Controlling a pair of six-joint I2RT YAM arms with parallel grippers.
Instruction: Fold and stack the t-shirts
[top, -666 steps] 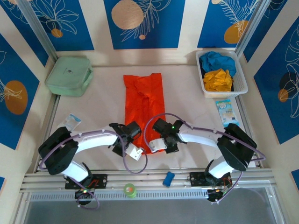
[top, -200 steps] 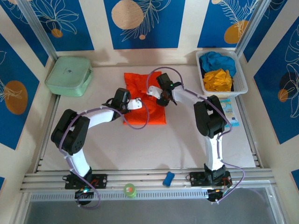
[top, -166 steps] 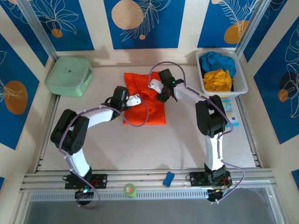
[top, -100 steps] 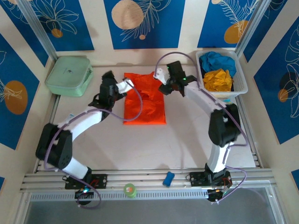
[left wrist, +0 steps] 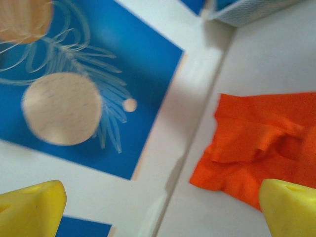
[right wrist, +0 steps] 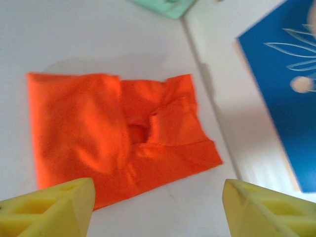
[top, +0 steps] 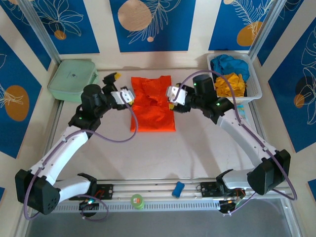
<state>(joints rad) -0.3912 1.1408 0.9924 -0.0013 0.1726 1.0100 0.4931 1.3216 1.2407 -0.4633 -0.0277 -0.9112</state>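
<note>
White tabletop (top: 148, 158): folded orange fabric t-shirt (top: 153, 103) lies lengthwise away from the bases, between left gripper (top: 123, 88) and right gripper (top: 172, 97), both spread, empty; yellow t-shirt (top: 229, 85) and blue t-shirt (top: 228, 63) in the white basket (top: 254, 91) sit nearer the right arm.

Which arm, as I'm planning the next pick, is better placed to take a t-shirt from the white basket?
Right. The right gripper is open beside the folded orange t-shirt, on the basket side; the left gripper sits across the shirt, farther away.
</note>
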